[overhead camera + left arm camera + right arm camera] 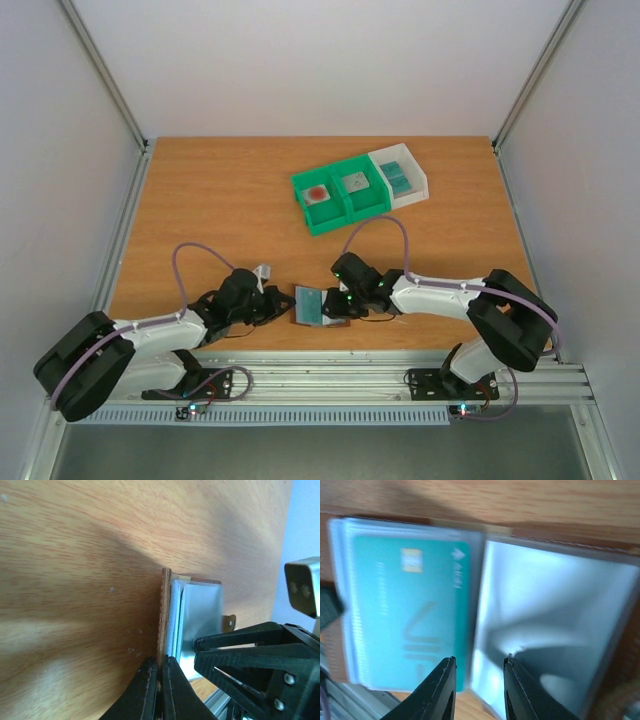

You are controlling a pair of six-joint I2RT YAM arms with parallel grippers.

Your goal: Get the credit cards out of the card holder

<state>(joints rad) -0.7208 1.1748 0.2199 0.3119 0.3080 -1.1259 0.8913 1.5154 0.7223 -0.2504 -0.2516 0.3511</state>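
The brown card holder (318, 305) lies open near the front edge of the table, between the two grippers. My left gripper (161, 661) is shut on the card holder's brown leather left edge (164, 610). In the right wrist view a teal credit card (410, 605) sits in the clear left pocket, and the grey-blue right panel (555, 625) looks empty. My right gripper (476, 680) is open just over the card holder, its jaws either side of the card's right edge by the fold. It also shows in the top view (345, 300).
A green bin (340, 215) at the back centre holds a red-spotted tile (318, 194) and a grey square (354, 182). A white bin (415, 172) beside it holds teal cards (397, 178). The table's front rail (330, 378) is close in front of the card holder.
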